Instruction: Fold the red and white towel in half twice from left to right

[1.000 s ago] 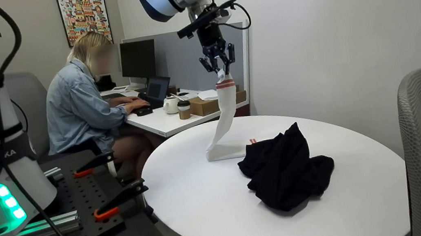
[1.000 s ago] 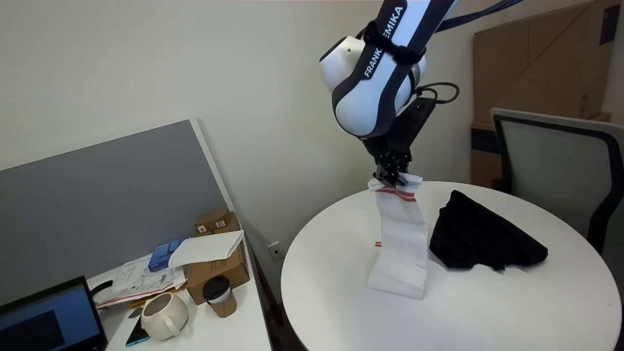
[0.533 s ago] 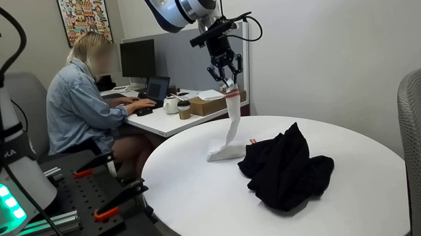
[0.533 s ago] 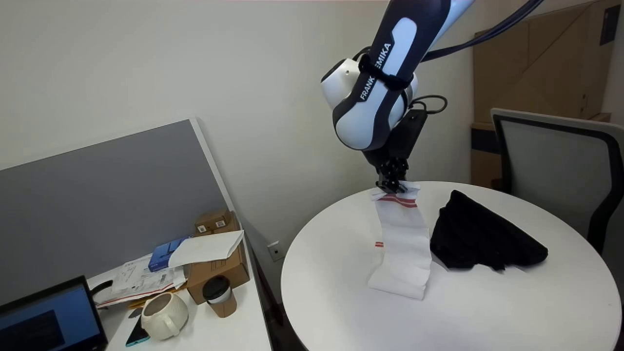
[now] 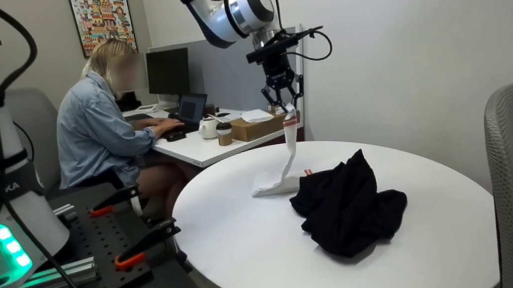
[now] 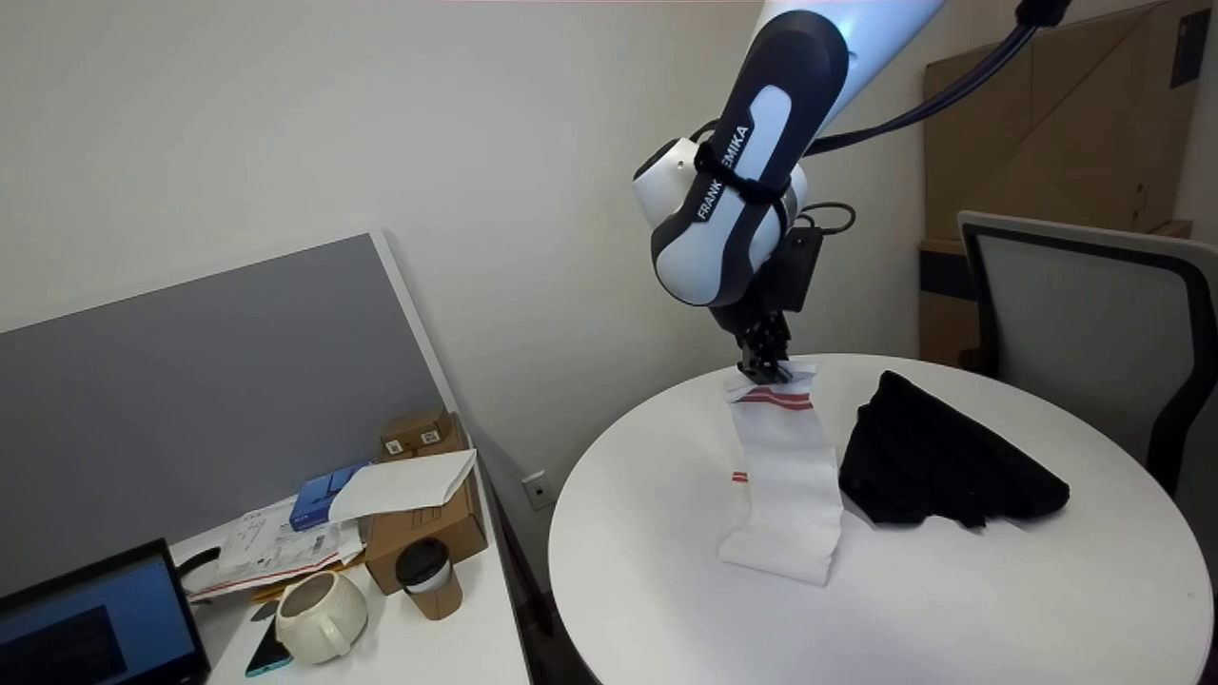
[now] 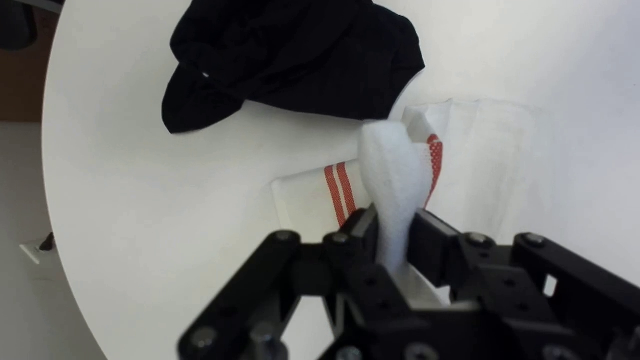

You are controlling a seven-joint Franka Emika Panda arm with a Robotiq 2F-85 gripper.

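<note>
The white towel with red stripes shows in both exterior views (image 5: 291, 136) (image 6: 788, 476). Its lower part lies on the round white table and one end rises as a hanging strip. My gripper (image 5: 290, 108) is shut on that raised end, above the table; the gripper also shows in an exterior view (image 6: 769, 375). In the wrist view the bunched towel end (image 7: 392, 165) is pinched between the fingertips (image 7: 395, 220). Beneath it, the towel's other striped end lies on the table, partly hidden by the fingers and the raised part.
A crumpled black cloth (image 5: 347, 216) lies on the white table (image 5: 252, 255), close beside the towel. A chair (image 6: 1094, 304) stands at the table edge. A desk (image 6: 476, 628) with a mug, a cup and boxes stands nearby. A person (image 5: 93, 122) sits at that desk.
My gripper has moved down, and rightward in an exterior view, carrying the towel end. The raised strip is lower and bends more; the part on the table and the black cloth have stayed put.
</note>
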